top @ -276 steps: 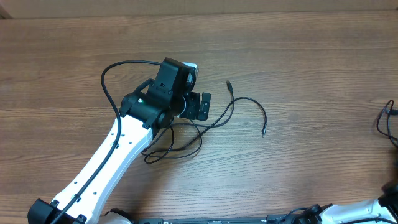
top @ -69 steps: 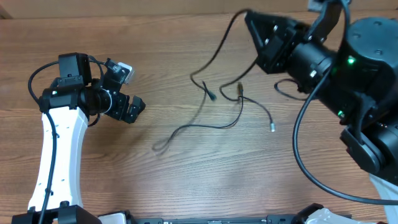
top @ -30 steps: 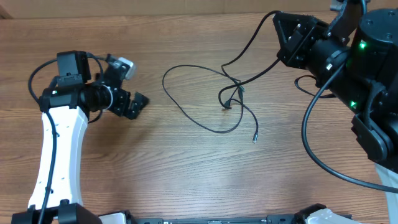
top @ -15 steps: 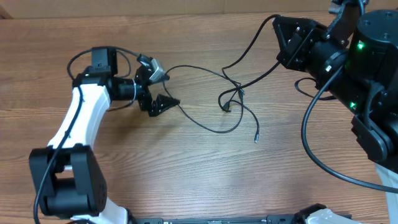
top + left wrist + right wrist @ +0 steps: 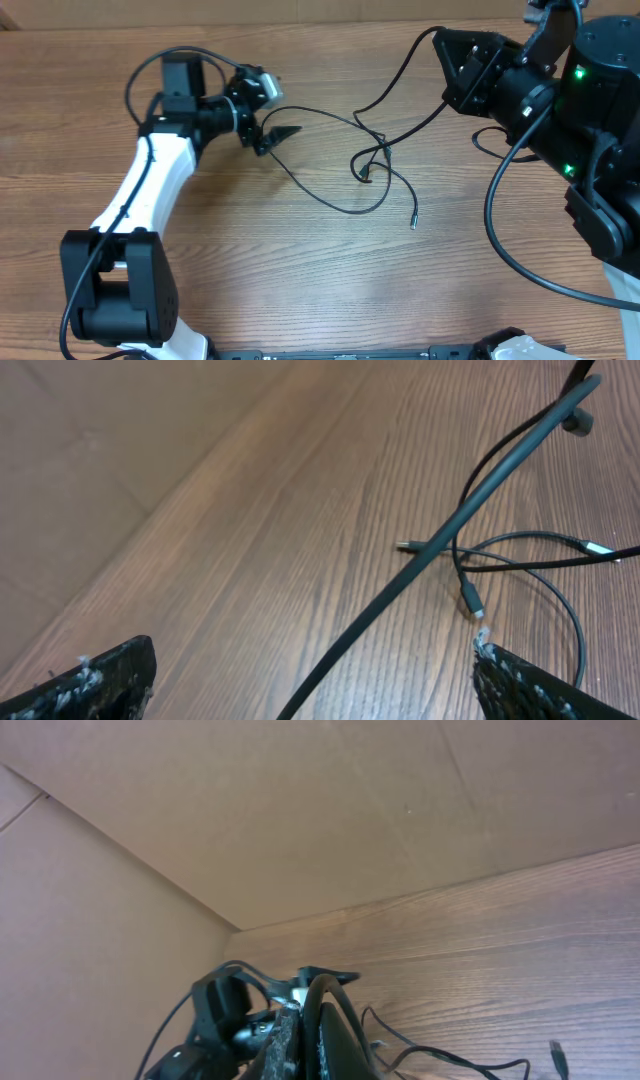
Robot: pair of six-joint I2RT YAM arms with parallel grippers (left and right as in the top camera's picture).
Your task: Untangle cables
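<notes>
Untangling in hand: the cables (image 5: 368, 165) are seen knotted at the centre of the table (image 5: 300, 280), with one strand rising to the upper right, where it appears to be pinched by the pressed-together fingers of the right gripper (image 5: 442, 45). The left gripper (image 5: 272, 118), extended from lower left toward upper centre, is held with fingers spread wide astride a loop. A closing on that loop, then a pull away, is judged to be called for.

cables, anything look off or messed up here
Nothing is damaged, but the cables are crossed in a small knot, and one strand rises off the table to the shut right gripper. The open left gripper straddles a strand.
</notes>
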